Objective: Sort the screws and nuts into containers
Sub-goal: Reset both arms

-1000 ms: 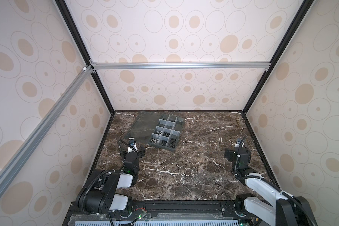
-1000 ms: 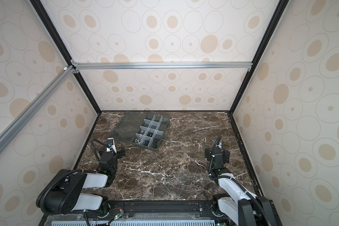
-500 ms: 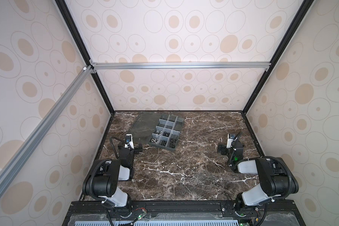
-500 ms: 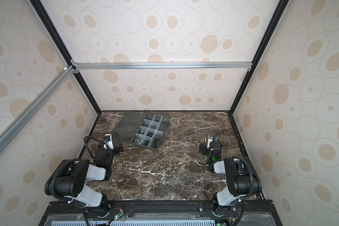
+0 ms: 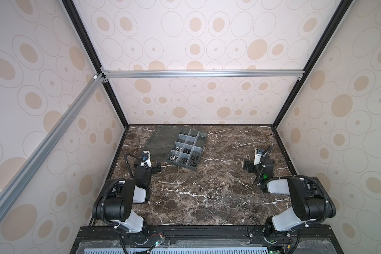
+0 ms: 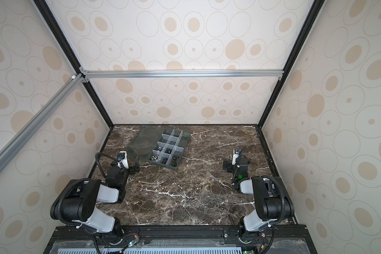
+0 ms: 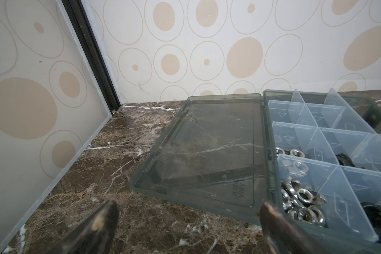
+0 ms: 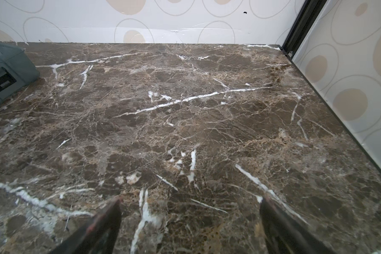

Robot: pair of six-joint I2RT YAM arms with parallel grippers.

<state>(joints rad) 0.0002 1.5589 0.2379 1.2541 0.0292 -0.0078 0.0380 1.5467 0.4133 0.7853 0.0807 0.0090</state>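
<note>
- Here, the organizer box [image 5: 198, 147] sits open on the marble worktop [image 5: 207, 187], toward the back and left of centre in both top views.
- Its containers [image 7: 330, 173] are cells parted by frosted dividers. The cells nearest the arms hold the hardware, and the far ones look bare.
- The silver nuts [image 7: 299, 198] are heaped in a near cell next to the hinge, with a few more in the cell behind it.
- The black screws [image 7: 344, 160] lie in the neighbouring cells. They are too small to make out singly.
- The clear lid [image 5: 161, 140] lies flat and open beside the box on the side toward the left wall, joined to it at the hinge.
- The left gripper [image 7: 189, 209] has its jaws wide apart and holds nothing. It is low, just in front of the lid's near edge and the box's near corner.
- The right gripper [image 8: 190, 204] is likewise spread and holds nothing. It is over bare worktop near the right wall, well apart from the box, with only the box's latch side [image 8: 2, 79] at the edge of its wrist view.
- Patterned walls [image 5: 185, 44] close in three sides.
</note>
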